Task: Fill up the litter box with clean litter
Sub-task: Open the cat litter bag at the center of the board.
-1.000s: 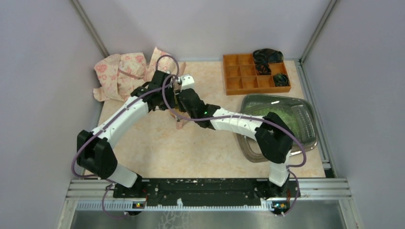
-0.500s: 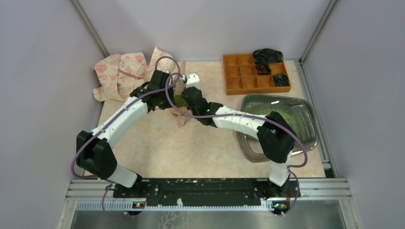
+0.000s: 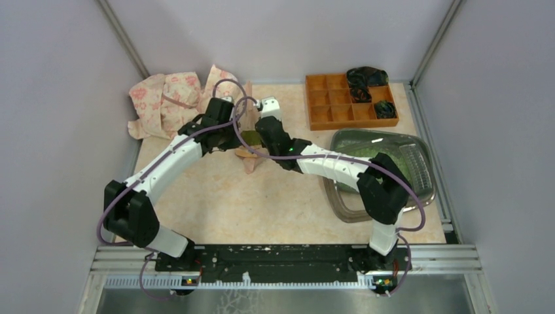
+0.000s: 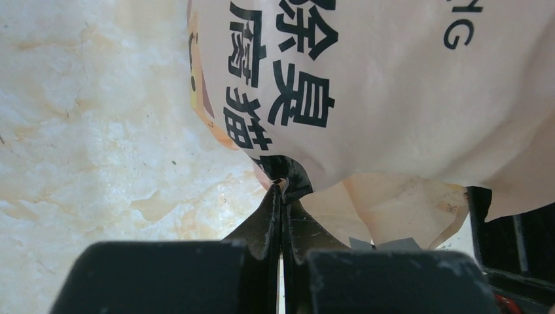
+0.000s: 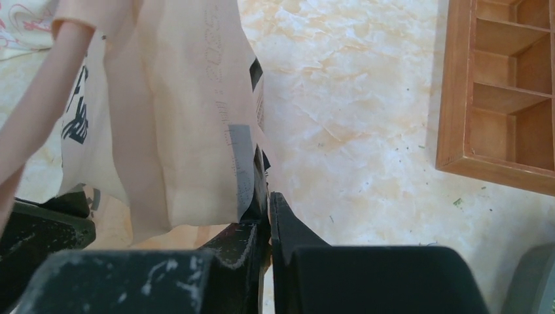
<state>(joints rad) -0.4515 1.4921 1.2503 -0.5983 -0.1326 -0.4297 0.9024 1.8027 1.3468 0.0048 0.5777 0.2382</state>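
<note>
Noted: left gripper (image 4: 283, 191) and right gripper (image 5: 267, 196) each pinch an edge of the bag (image 3: 252, 157), holding it over the table (image 3: 216, 196), well left of the litter box (image 3: 429, 190). The box holds some litter (image 3: 393, 160). Advise carrying the bag over the box before tipping, both grips firm.

bag (image 3: 251, 159): mid-table, left of box
box (image 3: 376, 133): right side, in front of organiser
litter (image 3: 400, 169): in box, probably mostly its right half; arm hides the rest
organiser (image 3: 350, 122): back right
crumpled bags (image 3: 163, 101): back left
</note>
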